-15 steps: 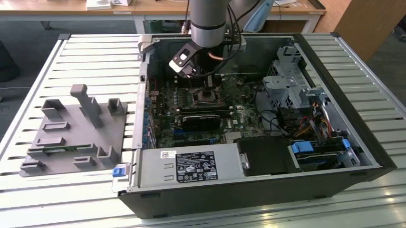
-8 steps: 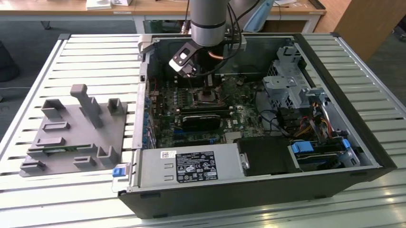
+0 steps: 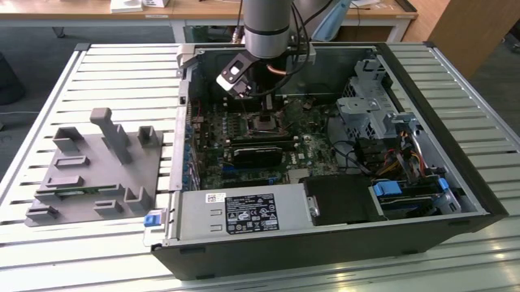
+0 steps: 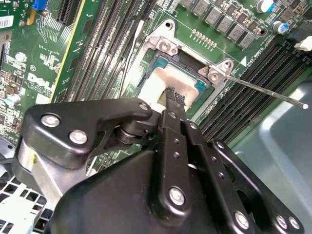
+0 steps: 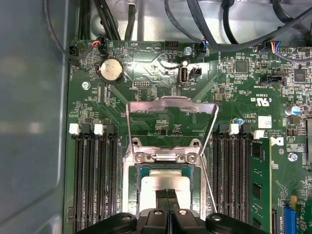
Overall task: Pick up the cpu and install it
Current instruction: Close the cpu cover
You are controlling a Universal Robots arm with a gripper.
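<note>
The cpu [image 5: 151, 187] lies flat in the socket [image 5: 130, 195], silvery plate up (square, no long axis) — the load frame [image 5: 170, 100] stands open. The end effector [image 5: 168, 192] has its 2 fingers together, tips at the plate. A printed label [image 3: 253, 214] sits on the power supply [image 3: 195, 214].

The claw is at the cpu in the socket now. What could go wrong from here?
1. The claw seems to press on the cpu in the socket; if the chip lies slightly off, contacts might bend.
2. The retention frame stands open, so the unclamped cpu could shift when the claw lifts.
3. The thin lever runs close to the claw and might snag.
</note>
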